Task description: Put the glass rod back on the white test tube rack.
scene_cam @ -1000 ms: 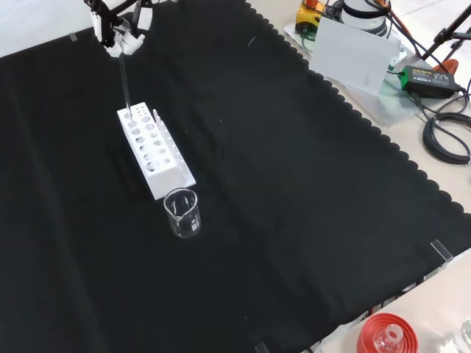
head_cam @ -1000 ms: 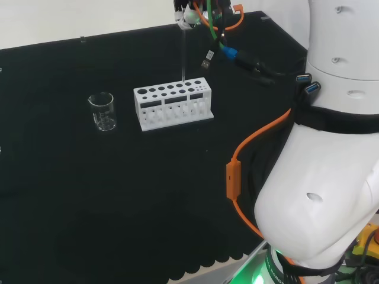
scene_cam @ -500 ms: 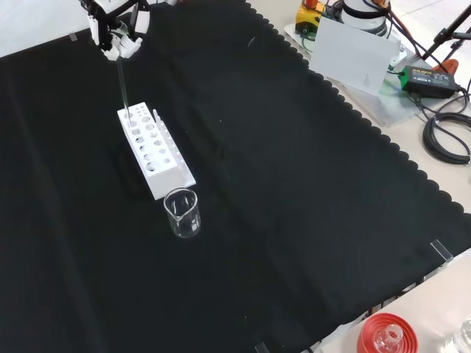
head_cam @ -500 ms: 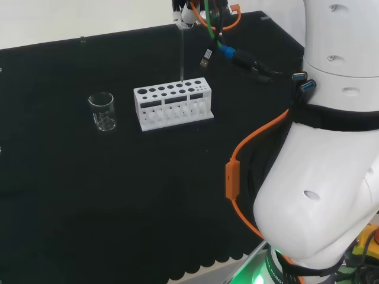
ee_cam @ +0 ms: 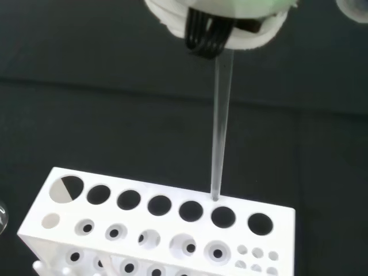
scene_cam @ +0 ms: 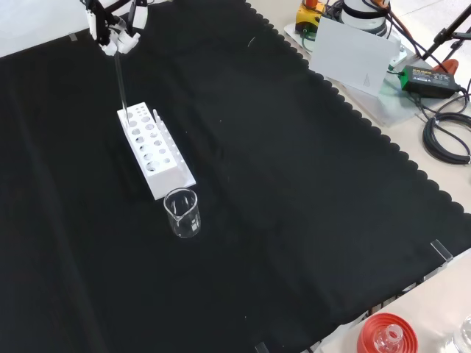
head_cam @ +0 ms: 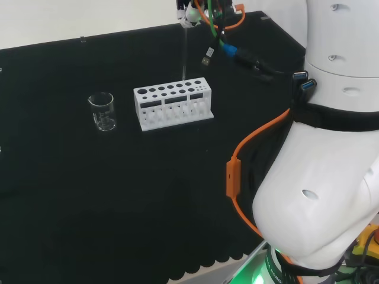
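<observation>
Here the hand (scene_cam: 112,31) pinches the top of the glass rod (ee_cam: 220,126), fingers curled round it, and holds it nearly upright above the white test tube rack (head_cam: 173,105). In the wrist view the rod's lower tip hangs at the rack's rear edge, just behind the second hole from one end, apparently not yet inside any hole. The step in hand looks like lining up for insertion. The next move probably calls for a small shift toward that hole, then a straight descent before letting go. A beaker (scene_cam: 182,212) stands just beyond the rack's other end.
</observation>
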